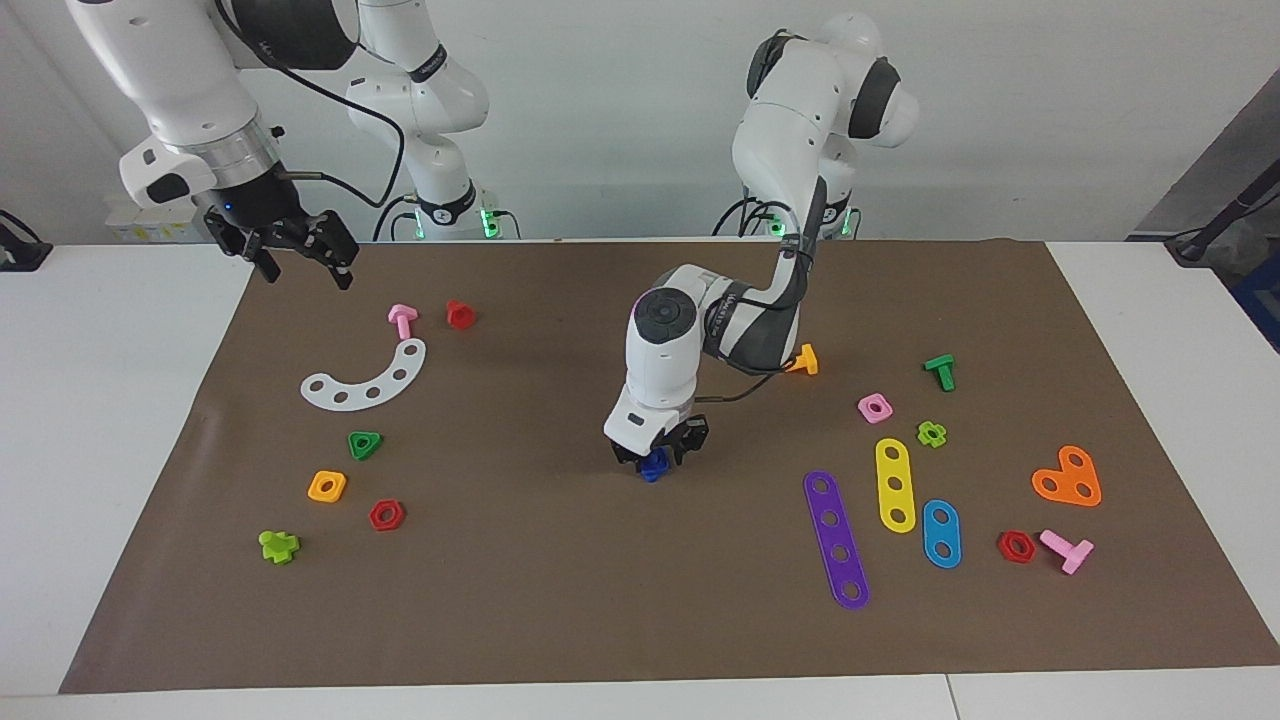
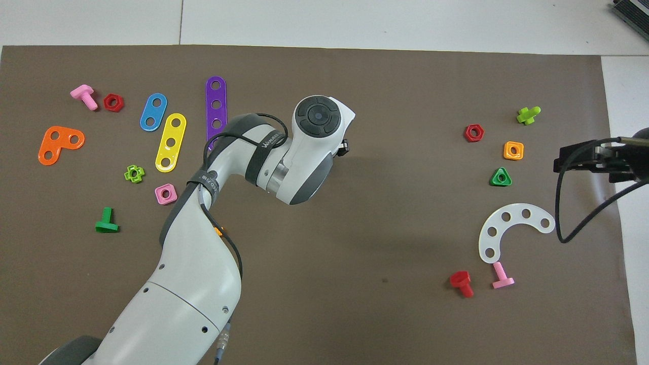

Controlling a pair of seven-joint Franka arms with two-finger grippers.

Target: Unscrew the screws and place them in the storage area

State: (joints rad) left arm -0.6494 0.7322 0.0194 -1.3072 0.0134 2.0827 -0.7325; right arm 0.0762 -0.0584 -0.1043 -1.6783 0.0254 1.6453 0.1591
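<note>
My left gripper point(image 1: 655, 458) is down at the brown paper sheet point(image 1: 560, 590) in the middle of the table. Its fingers are closing around a small blue screw point(image 1: 653, 467), which is at or just above the paper. In the overhead view the left arm's wrist point(image 2: 317, 116) hides both the gripper and the screw. My right gripper point(image 1: 303, 268) is open and empty. It hangs in the air over the paper's edge at the right arm's end, and it also shows in the overhead view point(image 2: 583, 161). The paper point(image 2: 380, 228) covers most of the table.
At the right arm's end lie a white arc plate point(image 1: 365, 380), a pink bolt point(image 1: 402, 320), a red bolt point(image 1: 460, 314), a green triangular nut point(image 1: 365, 444), an orange nut point(image 1: 327, 486) and a red nut point(image 1: 386, 515). At the left arm's end lie purple point(image 1: 836, 540), yellow point(image 1: 895, 484) and blue point(image 1: 941, 533) strips.
</note>
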